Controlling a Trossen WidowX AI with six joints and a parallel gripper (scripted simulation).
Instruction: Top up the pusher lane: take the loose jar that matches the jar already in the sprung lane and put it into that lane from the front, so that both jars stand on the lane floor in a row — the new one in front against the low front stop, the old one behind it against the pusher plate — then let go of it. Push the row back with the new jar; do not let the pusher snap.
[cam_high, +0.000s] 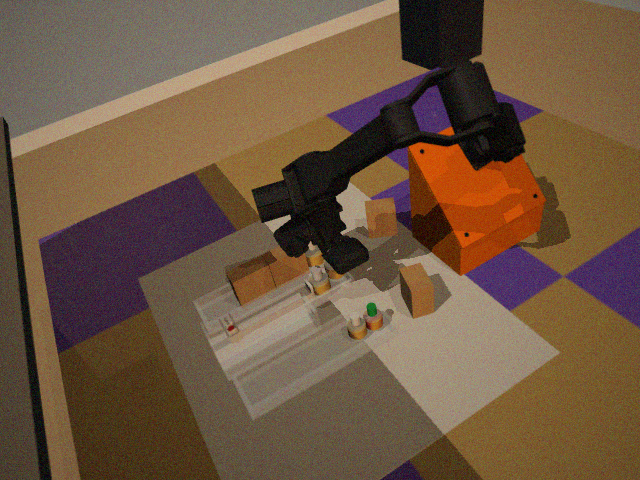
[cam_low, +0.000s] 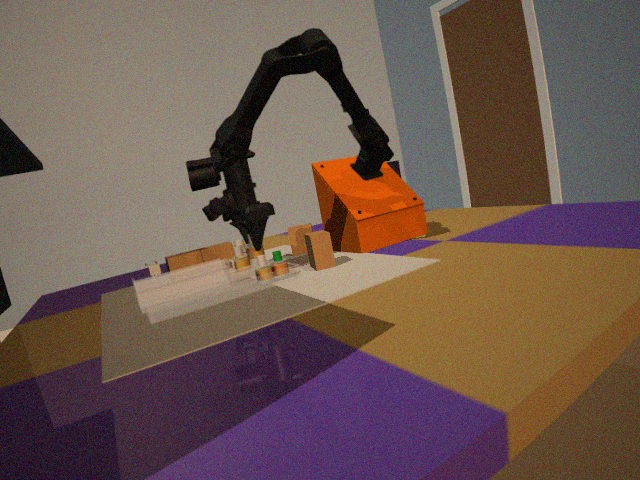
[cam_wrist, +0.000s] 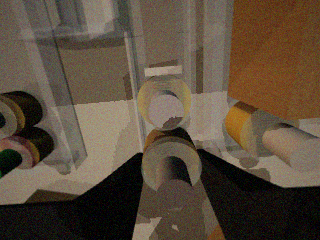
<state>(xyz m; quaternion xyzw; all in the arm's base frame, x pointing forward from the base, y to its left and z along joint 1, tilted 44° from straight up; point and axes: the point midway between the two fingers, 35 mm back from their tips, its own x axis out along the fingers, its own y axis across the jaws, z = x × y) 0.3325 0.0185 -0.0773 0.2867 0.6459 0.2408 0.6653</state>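
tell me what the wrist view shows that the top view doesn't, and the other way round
Only the wrist view shows the held jar lined up right in front of the lane jar between the clear lane walls.

Only the top view shows the orange base, the whole arm and two standing cardboard blocks.

Both show the gripper shut on the jar, and the brown box beside the lanes.
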